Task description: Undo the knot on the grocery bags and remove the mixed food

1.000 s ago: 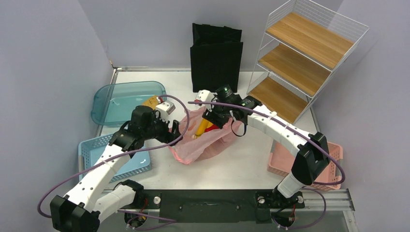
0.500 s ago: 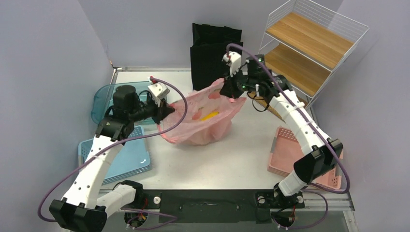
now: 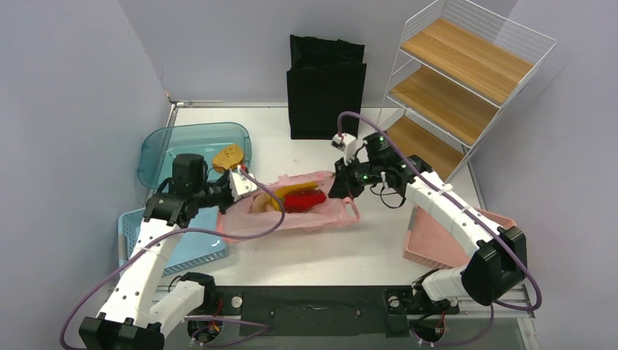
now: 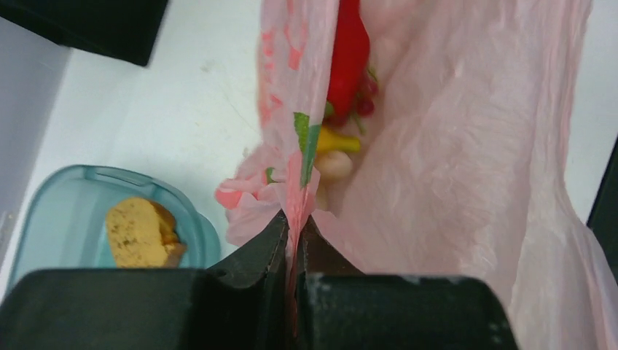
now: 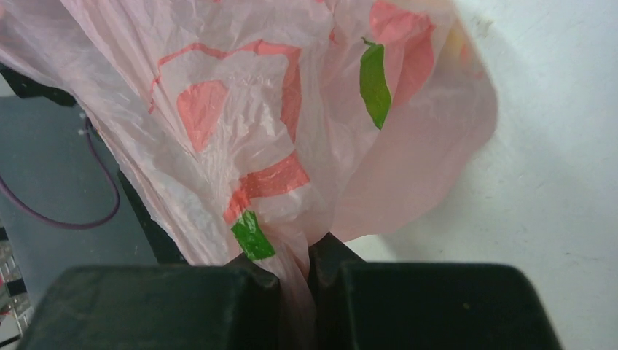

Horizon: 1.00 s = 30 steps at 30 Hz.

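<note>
My left claw (image 4: 294, 222) is shut on one rim of the pink grocery bag (image 3: 321, 217), with the film pinched flat between the jaws. My right claw (image 5: 306, 255) is shut on a bunched fold of the opposite rim. The bag is held up by its rims, stretched between the two claws, its mouth drawn into a long slit. I see no knot in it.

The mixed food sits inside, straight ahead of the left claw: mushroom (image 4: 335, 164) nearest, then banana (image 4: 337, 140), and chilli (image 4: 348, 58) beyond. Banana and chilli run lengthwise along the claw-to-claw line.

Judgement: the right claw is at least as near the food as the left claw. Whichever claw reaches in must first release its rim, and the slit may then sag shut.
</note>
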Tool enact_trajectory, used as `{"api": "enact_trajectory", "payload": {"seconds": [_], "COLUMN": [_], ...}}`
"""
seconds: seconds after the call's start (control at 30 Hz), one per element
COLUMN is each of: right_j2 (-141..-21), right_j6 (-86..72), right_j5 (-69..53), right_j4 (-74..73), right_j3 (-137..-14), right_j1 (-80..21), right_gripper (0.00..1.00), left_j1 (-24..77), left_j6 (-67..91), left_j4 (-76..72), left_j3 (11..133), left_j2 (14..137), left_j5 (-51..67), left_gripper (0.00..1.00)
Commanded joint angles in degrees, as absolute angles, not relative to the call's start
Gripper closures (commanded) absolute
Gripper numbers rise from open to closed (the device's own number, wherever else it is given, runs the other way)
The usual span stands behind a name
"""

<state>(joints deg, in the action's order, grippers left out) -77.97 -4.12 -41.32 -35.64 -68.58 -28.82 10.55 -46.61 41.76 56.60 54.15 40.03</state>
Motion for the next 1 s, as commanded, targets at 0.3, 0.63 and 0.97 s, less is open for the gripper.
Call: {"api": "enact_trajectory", "payload": {"seconds": [0.3,0.63,0.97], "right_j2": [-78.32,-82.73,-82.1], "right_j6": [-4.78,-10.7,-10.63], "right_j5": [-38.26,-40.21,-39.9], "right_j4": [-27.23,-24.15,-23.8], "right_j3": [-67.27,-71.96,-70.83], "right_j1": [-34.9,-34.63,-34.34], "right_gripper": [1.0,1.0,1.0], "left_j1": [11.78,19.39,33.33], "left_j6": [-44.06,-33.37,-38.15], "left_j4": [49.75,41.07,36.98], "left_j3": [63.81,78.28,65.55], "left_j2": [49.75,53.92,61.3], "left_j5": [35.88,48.35,32.92], "left_gripper": [0.42,0.56,0.99]}}
